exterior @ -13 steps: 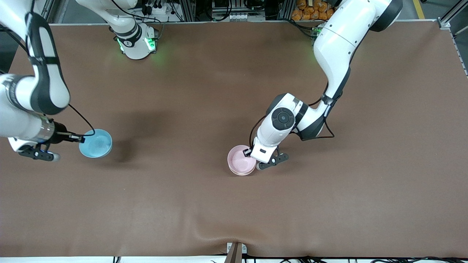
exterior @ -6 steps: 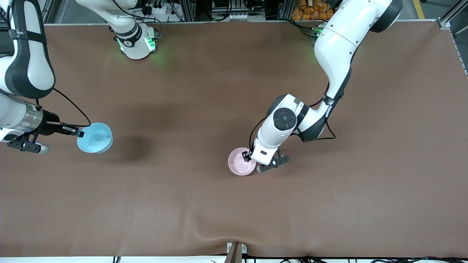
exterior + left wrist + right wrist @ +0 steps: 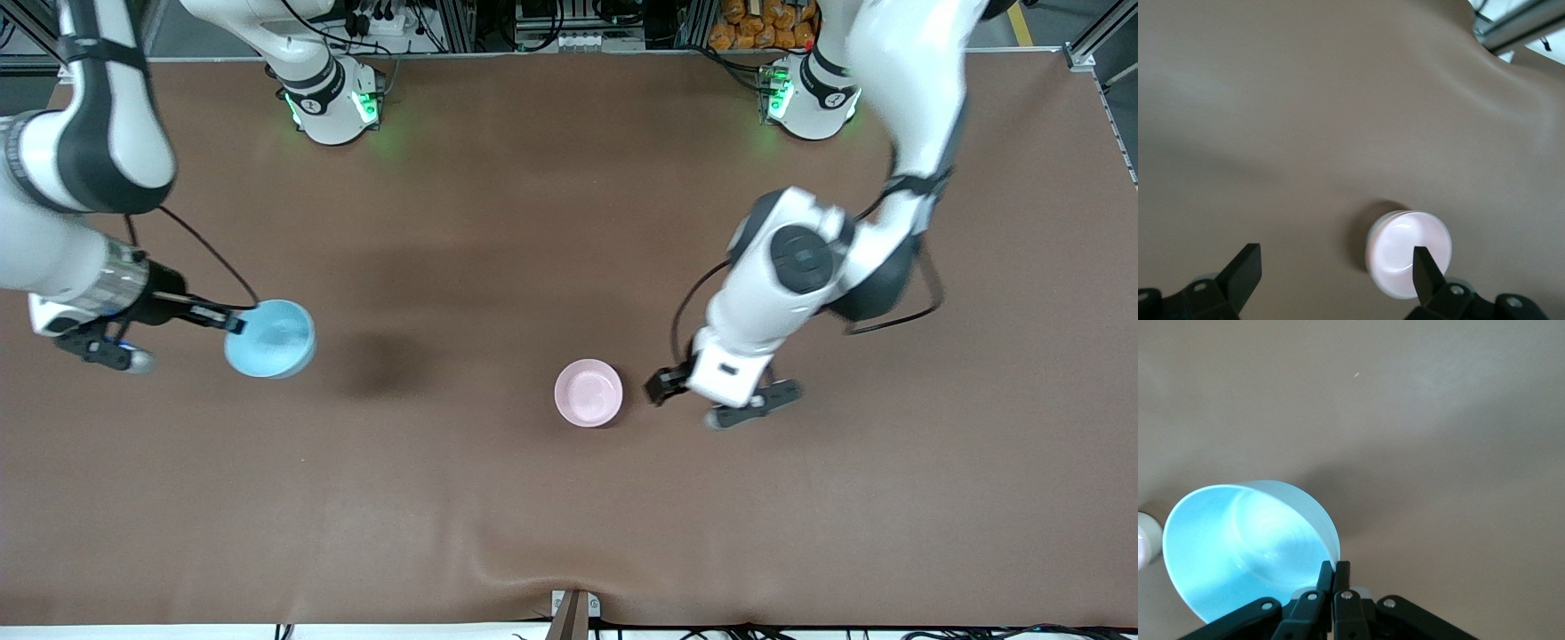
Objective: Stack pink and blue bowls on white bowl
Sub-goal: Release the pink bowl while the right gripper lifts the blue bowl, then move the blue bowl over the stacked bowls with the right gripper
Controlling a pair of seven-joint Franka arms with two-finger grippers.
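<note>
- pink bowl (image 3: 588, 393) sits upright on the tabletop (image 3: 533, 222), about mid-length and somewhat nearer the front edge than the edge with the bases.
- in the left wrist view a pale rim shows under the pink bowl (image 3: 1408, 253); i judge it is nested in the white bowl, which the front view hides almost wholly.
- left gripper (image 3: 669, 384) hangs high above and to the side of the stack, toward the left arm's end. fingers (image 3: 1245, 270) spread wide, nothing between them, clear of the pink bowl's rim.
- right gripper (image 3: 233, 324) is up over the right arm's end of the tabletop. fingers pressed together on the rim of the blue bowl (image 3: 270, 338), wall pinched between them (image 3: 1334, 577).
- blue bowl (image 3: 1248, 547) is carried off the surface, mouth tilted rather than level; its shadow lies on the cloth toward the stack.
- key relation: the stack lies from the blue bowl along the tabletop's length, toward the left arm's end and a little nearer the front edge. well apart, bare cloth between.
- the left arm is much the nearer to the stack, but it is empty; the right arm has the load, so the carry falls to it.
- judgement: pink step looks done; blue not yet placed.
- next move needs the blue bowl levelled and centred over the pink rim before release. the left gripper, until it has moved farther off, could crowd that approach.
</note>
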